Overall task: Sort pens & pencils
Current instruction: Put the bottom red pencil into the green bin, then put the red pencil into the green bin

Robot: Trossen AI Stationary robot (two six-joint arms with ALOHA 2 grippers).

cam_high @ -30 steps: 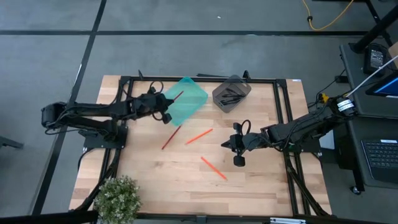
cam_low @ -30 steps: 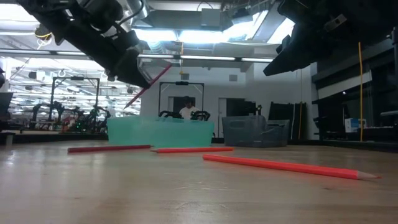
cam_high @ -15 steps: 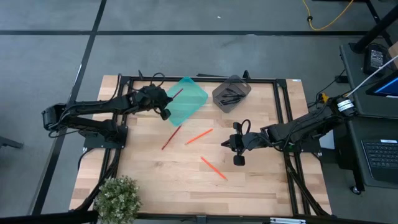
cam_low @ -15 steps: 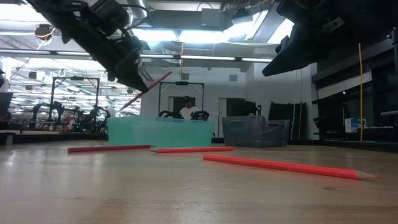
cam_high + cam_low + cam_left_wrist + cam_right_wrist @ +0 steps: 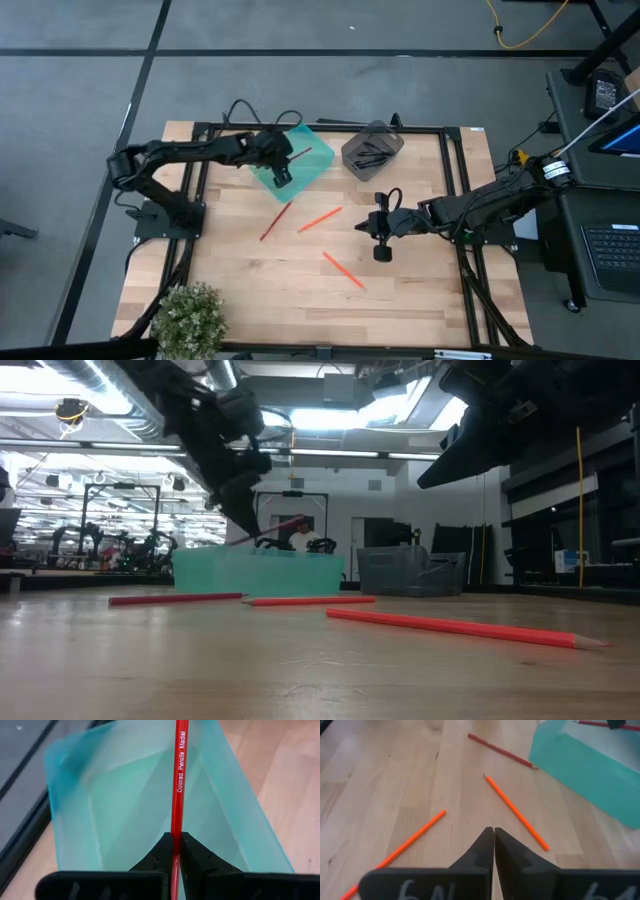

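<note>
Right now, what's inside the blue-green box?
The teal bin looks empty. The left gripper holds a red pencil over its opening. The pencil and gripper fingers cover a thin strip of the bin's floor.

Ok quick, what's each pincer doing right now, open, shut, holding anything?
Left pincer: shut on a red pencil, over the teal bin.
Right pincer: shut, holding nothing, above the table.

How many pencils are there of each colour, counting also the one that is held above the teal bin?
Red pencils: 2, one held, one lying loose.
Orange pencils: 2, both lying loose.
Total: 4.
</note>
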